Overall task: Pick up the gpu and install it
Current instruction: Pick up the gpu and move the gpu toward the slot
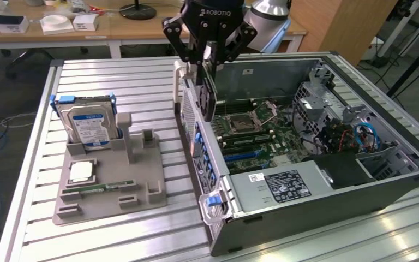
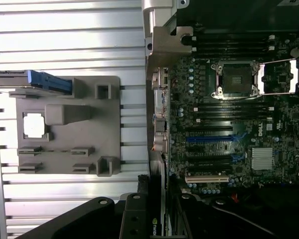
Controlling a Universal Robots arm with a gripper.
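The gpu [image 1: 207, 97], a thin card with a black cooler and a silver end bracket, hangs on edge from my gripper [image 1: 208, 57], which is shut on its upper edge. It hovers over the rear wall of the open computer case [image 1: 384, 177], just above the motherboard [image 1: 257, 136] and apart from it. In the wrist view the gpu [image 2: 158, 174] shows edge-on between my fingers [image 2: 134, 209], below the rear ports and the blue expansion slot, at the picture's bottom edge.
A grey parts holder [image 1: 148, 194] lies on the slatted metal table at the exterior view's left. It carries a silver hard drive [image 1: 89, 126], a square processor chip [image 1: 82, 172] and a memory stick [image 1: 96, 189]. A power supply [image 1: 282, 185] fills the case's near end.
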